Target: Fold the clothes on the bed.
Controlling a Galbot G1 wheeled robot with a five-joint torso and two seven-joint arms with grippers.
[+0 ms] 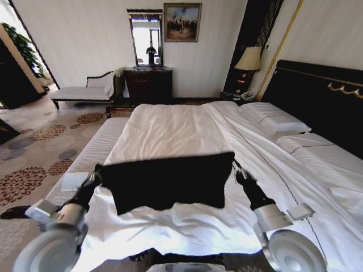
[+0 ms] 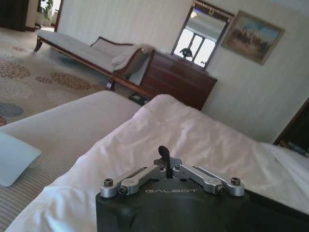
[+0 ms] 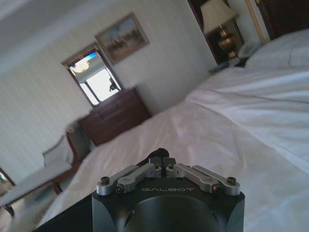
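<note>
Both arms reached forward over the near side of the bed (image 1: 170, 127), wrists level. The left gripper (image 1: 96, 177) and right gripper (image 1: 237, 170) each pinched an upper corner of the shirt (image 1: 167, 181), fingers closed tight on black cloth. The shirt hung stretched between them, its lower part seemingly touching the duvet. "GALBOT" was printed on each gripper body. White duvet lay open beyond toward the pillows (image 1: 278, 122).

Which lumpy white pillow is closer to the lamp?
The far white rectangular pillow, lying nearer the cream-shaded table lamp by the dark headboard; the other white pillow lies closer to the robot.
</note>
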